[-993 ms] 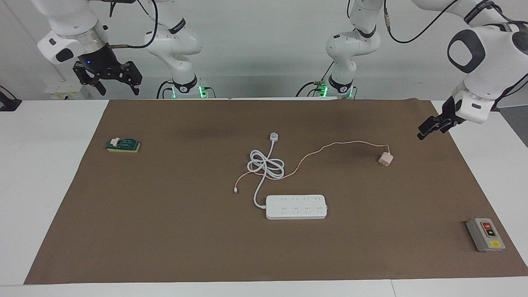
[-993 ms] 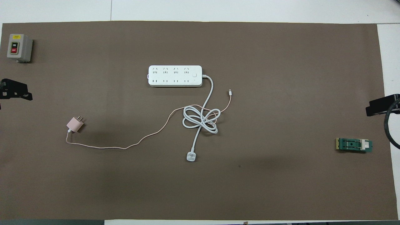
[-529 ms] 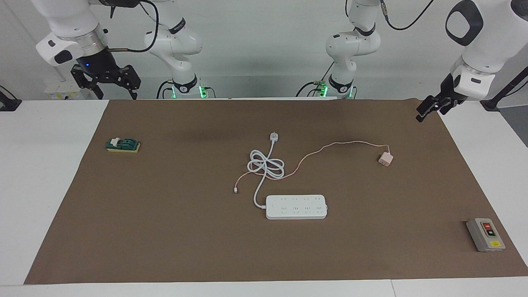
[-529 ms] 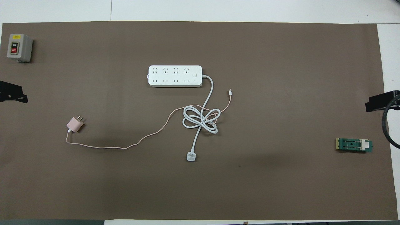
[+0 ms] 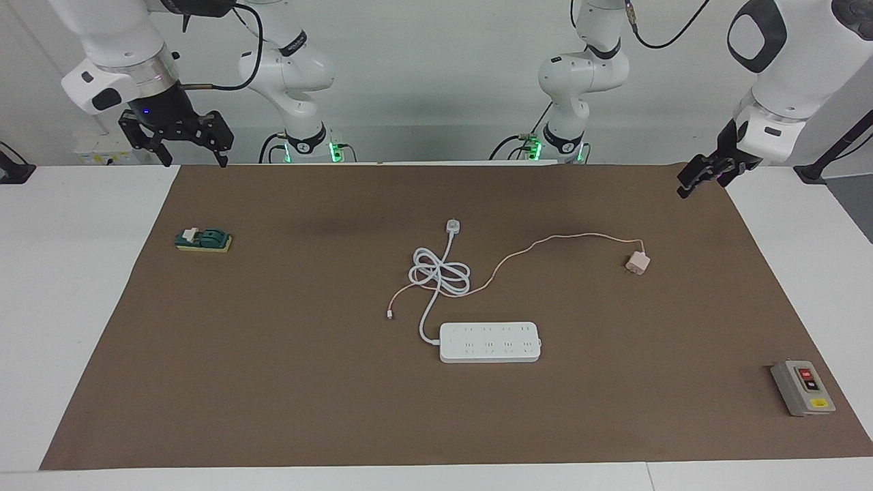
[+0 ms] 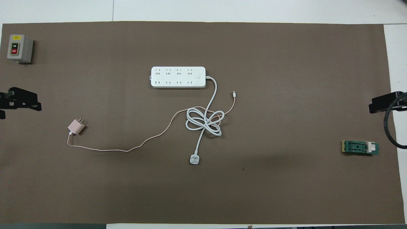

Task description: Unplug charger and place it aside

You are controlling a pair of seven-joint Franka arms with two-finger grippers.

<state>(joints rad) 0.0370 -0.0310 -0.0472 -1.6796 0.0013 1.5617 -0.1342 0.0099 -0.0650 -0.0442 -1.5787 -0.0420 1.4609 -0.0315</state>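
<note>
Lying unplugged: pink cube charger (image 5: 638,262) on brown mat (image 5: 273,382) | left fingers (image 5: 690,182) spread, empty | right fingers (image 5: 184,144) spread, empty

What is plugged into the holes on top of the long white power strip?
Nothing. Every hole on the power strip is bare. The pink charger lies unplugged on the brown mat, toward the left arm's end. What is under the strip is covered.
</note>
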